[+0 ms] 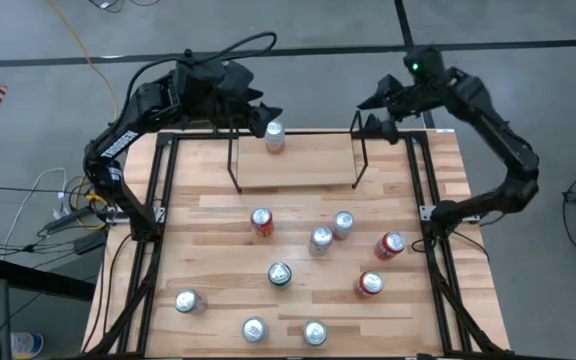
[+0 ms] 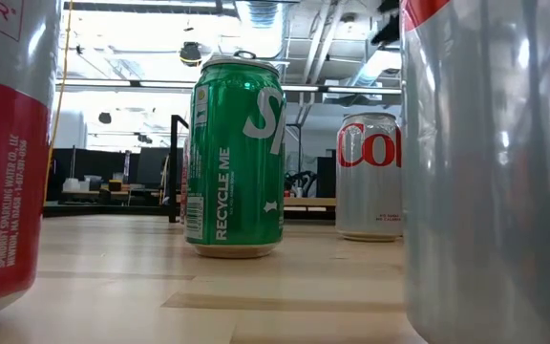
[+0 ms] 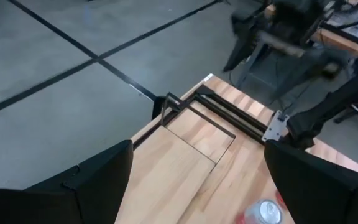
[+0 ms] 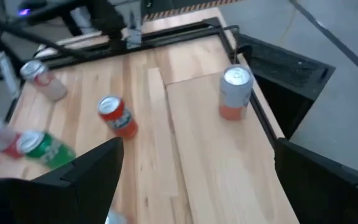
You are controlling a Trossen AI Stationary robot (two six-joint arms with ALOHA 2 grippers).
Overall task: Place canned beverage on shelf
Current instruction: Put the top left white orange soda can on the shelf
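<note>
I have one silver can standing upright on the shelf, near its left end, at about twelve o'clock on the surface. In the right wrist view the same can sits close to the shelf's wire edge, silver above and orange toward the base.

My left gripper hangs just above and behind that can, at roughly eleven o'clock; its fingers are spread apart with nothing between them — the can stands free. My right gripper hovers past the shelf's right end, at about one o'clock, fingers also released and empty.

The other cans are scattered upright across the middle and near part of the surface, well apart from the shelf: a red-and-silver can nearest it, a green can around the centre, two red ones toward three o'clock, silver ones toward six. From the low view the green can stands in front of a silver can with red lettering — both upright.
</note>
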